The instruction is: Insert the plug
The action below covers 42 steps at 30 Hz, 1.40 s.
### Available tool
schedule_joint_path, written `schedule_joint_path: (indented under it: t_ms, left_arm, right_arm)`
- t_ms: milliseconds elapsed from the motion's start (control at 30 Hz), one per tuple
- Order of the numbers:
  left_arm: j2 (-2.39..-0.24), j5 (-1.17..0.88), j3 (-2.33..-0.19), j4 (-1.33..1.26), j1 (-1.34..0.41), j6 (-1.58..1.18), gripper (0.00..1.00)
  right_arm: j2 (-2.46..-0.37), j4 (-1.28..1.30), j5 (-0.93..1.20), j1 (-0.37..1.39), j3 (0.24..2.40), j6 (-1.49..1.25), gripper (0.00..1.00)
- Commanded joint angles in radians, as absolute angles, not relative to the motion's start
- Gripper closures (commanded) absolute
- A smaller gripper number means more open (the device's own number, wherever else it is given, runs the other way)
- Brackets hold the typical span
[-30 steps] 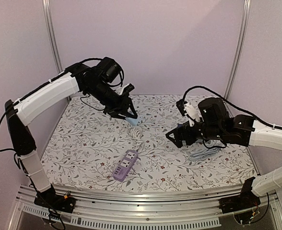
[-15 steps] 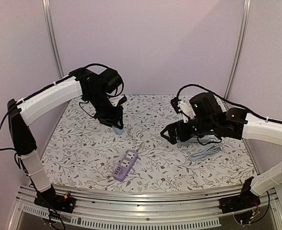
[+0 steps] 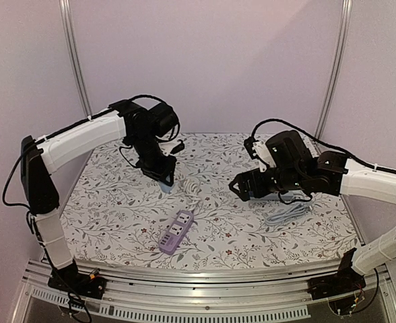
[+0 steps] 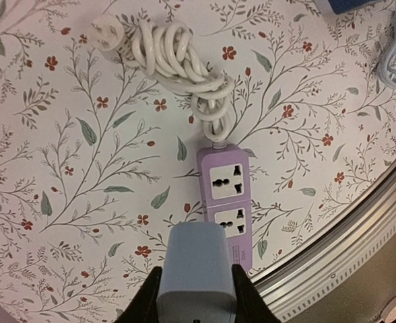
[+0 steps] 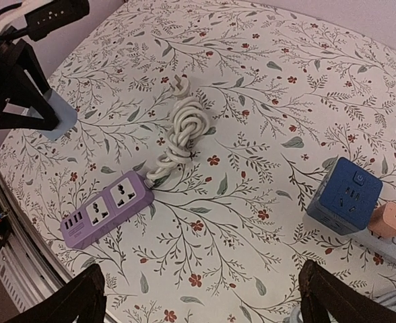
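Observation:
My left gripper (image 4: 195,297) is shut on a light blue plug block (image 4: 195,268), pointing straight down behind a purple power strip (image 4: 225,195) with two sockets. From above, the left gripper (image 3: 163,180) with the plug (image 3: 166,188) hangs behind and left of the strip (image 3: 176,231). The strip's white cord (image 3: 192,188) lies coiled behind it. My right gripper (image 3: 240,188) hovers open and empty over the table's right middle; its fingers (image 5: 71,301) stand far apart.
A blue cube socket (image 5: 346,196), a pink adapter (image 5: 390,221) and a pale strip (image 5: 394,246) sit at the right. A grey-blue cable (image 3: 285,215) lies under the right arm. The metal front rail (image 4: 346,249) runs close in front of the purple strip.
The left arm has swung the plug left and down, turning the wrist to point at the table. The right gripper drifted slightly left, still open.

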<state>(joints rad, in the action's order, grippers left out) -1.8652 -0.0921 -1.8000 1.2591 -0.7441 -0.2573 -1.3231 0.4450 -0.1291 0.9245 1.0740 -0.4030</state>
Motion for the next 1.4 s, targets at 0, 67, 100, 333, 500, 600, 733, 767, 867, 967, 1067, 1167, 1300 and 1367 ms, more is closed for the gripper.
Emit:
schedule_joint_path:
  t_ms: [0, 67, 100, 333, 500, 600, 733, 767, 867, 967, 1067, 1167, 1300, 1367]
  left_arm:
    - [-1.885, -0.127, -1.782, 1.236, -0.769, -0.186, 1.0]
    - [-1.894, -0.143, -1.763, 1.219, -0.781, -0.161, 1.0]
    - [-1.904, -0.143, -1.757, 1.218, -0.782, -0.152, 1.0]
    - [-1.961, -0.142, -1.728, 1.177, -0.795, -0.158, 1.0]
    - [-1.992, -0.133, -1.711, 1.121, -0.825, -0.201, 1.0]
    - [-2.012, -0.107, -1.706, 1.112, -0.856, -0.225, 1.0]
    - [-2.019, -0.087, -1.683, 1.092, -0.882, -0.252, 1.0]
    - [-2.018, -0.08, -1.675, 1.087, -0.885, -0.26, 1.0]
    - [-2.011, -0.06, -1.65, 1.067, -0.887, -0.278, 1.0]
    - [-2.006, -0.049, -1.634, 1.051, -0.887, -0.287, 1.0]
    - [-2.012, -0.051, -1.628, 1.035, -0.887, -0.291, 1.0]
    - [-2.023, -0.052, -1.626, 1.024, -0.887, -0.298, 1.0]
    - [-2.027, -0.053, -1.626, 1.016, -0.887, -0.307, 1.0]
    - [-2.028, -0.051, -1.623, 1.017, -0.887, -0.308, 1.0]
  right_arm:
    - [-1.311, 0.462, -0.167, 0.928, 1.107, -0.418, 0.01]
    - [-1.316, 0.465, -0.166, 0.927, 1.11, -0.417, 0.01]
    - [-1.32, 0.467, -0.166, 0.927, 1.113, -0.418, 0.01]
    - [-1.325, 0.481, -0.175, 0.927, 1.117, -0.425, 0.01]
    - [-1.322, 0.483, -0.192, 0.927, 1.114, -0.432, 0.01]
    - [-1.323, 0.488, -0.216, 0.928, 1.115, -0.437, 0.01]
    - [-1.324, 0.491, -0.24, 0.927, 1.116, -0.442, 0.01]
    - [-1.325, 0.491, -0.241, 0.928, 1.116, -0.442, 0.01]
    - [-1.328, 0.486, -0.244, 0.928, 1.116, -0.442, 0.01]
    - [-1.332, 0.483, -0.244, 0.928, 1.118, -0.442, 0.01]
    - [-1.337, 0.48, -0.242, 0.927, 1.119, -0.44, 0.01]
    - [-1.341, 0.478, -0.242, 0.928, 1.119, -0.44, 0.01]
    - [-1.342, 0.478, -0.242, 0.927, 1.119, -0.439, 0.01]
    - [-1.342, 0.48, -0.242, 0.927, 1.117, -0.44, 0.01]
